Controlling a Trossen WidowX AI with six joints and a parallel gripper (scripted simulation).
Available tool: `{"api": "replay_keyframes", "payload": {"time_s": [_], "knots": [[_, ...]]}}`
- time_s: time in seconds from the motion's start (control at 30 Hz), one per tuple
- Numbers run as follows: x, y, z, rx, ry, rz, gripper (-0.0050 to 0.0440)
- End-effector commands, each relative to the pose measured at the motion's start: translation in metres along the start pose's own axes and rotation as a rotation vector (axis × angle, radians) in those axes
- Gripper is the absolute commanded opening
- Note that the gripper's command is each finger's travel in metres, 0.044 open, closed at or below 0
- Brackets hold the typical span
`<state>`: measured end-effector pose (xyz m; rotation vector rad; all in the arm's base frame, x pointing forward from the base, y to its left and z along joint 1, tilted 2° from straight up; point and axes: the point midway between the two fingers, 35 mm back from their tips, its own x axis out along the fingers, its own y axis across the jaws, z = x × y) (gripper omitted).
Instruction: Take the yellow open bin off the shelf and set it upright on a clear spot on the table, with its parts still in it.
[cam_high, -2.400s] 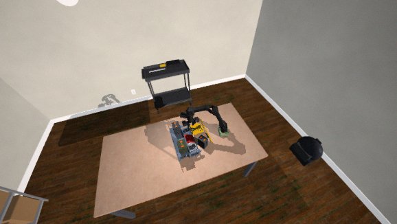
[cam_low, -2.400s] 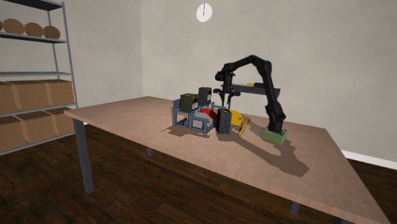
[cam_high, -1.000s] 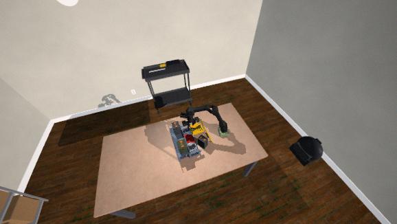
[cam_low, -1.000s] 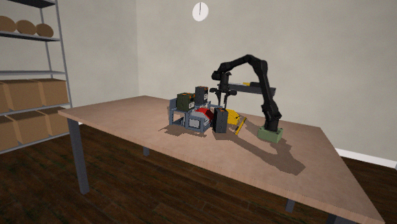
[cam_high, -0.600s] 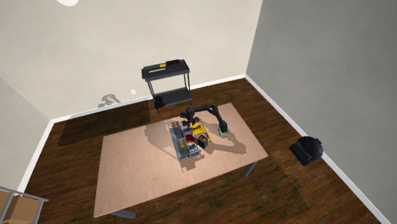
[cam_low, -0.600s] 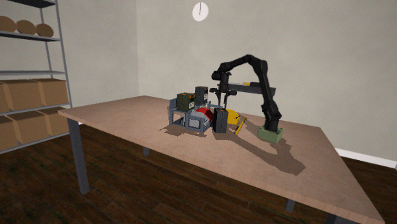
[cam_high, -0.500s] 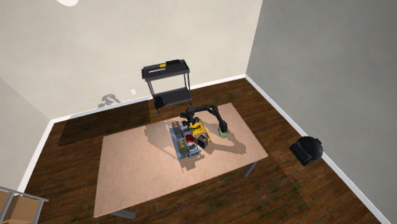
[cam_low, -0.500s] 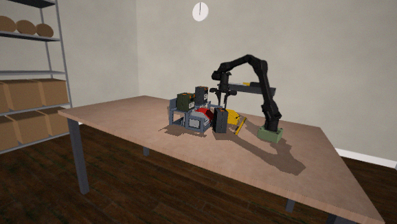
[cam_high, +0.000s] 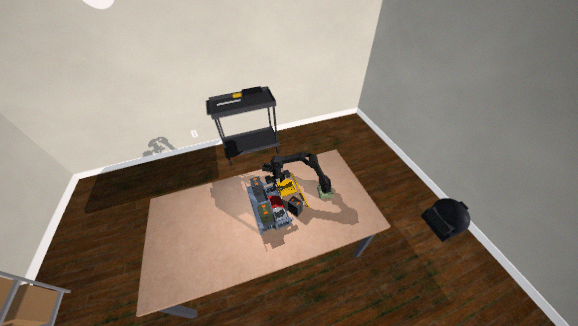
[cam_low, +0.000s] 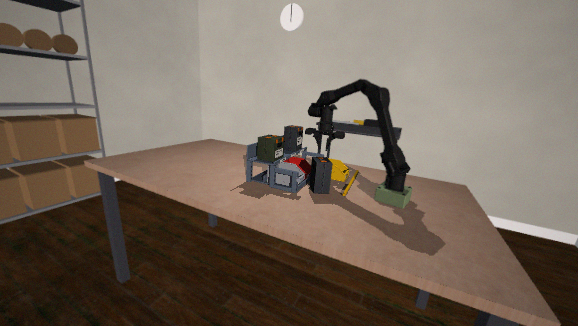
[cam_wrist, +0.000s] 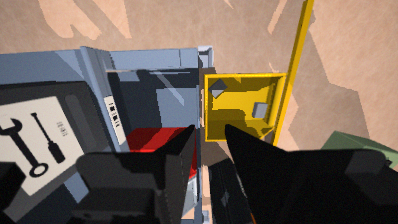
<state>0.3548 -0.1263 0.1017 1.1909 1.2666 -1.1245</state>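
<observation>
The yellow open bin (cam_high: 286, 188) (cam_low: 339, 170) (cam_wrist: 245, 102) stands opening up on the table (cam_high: 195, 250) (cam_low: 200, 167) (cam_wrist: 350, 35), close beside the blue-grey shelf (cam_low: 252, 152) (cam_wrist: 37, 66). Two small grey parts (cam_wrist: 217, 88) (cam_wrist: 260, 110) show inside it in the wrist view. My gripper (cam_high: 278, 187) (cam_low: 324, 153) (cam_wrist: 209, 128) points down, partly open, with nothing seen held. In the wrist view its fingertips lie on either side of the bin's shelf-side wall, one over the shelf edge and one over the bin. Whether they reach down to the rim is unclear.
A yellow bar (cam_high: 300, 190) (cam_low: 351, 183) (cam_wrist: 299, 50) lies along the bin's far side, between it and my green base (cam_high: 326, 193) (cam_low: 393, 196) (cam_wrist: 357, 144). A black box (cam_high: 295, 205) (cam_low: 321, 175) stands near the bin. The shelf holds a red bin (cam_high: 275, 201) (cam_wrist: 150, 137), with dark boxes on top.
</observation>
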Motion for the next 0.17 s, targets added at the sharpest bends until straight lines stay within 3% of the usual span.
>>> {"api": "replay_keyframes", "payload": {"time_s": [0.0,0.13], "knots": [[-0.0083,0.0022,0.0009,-0.007,-0.015,0.024,0.0150],[-0.0083,0.0022,0.0009,-0.007,-0.015,0.024,0.0150]]}}
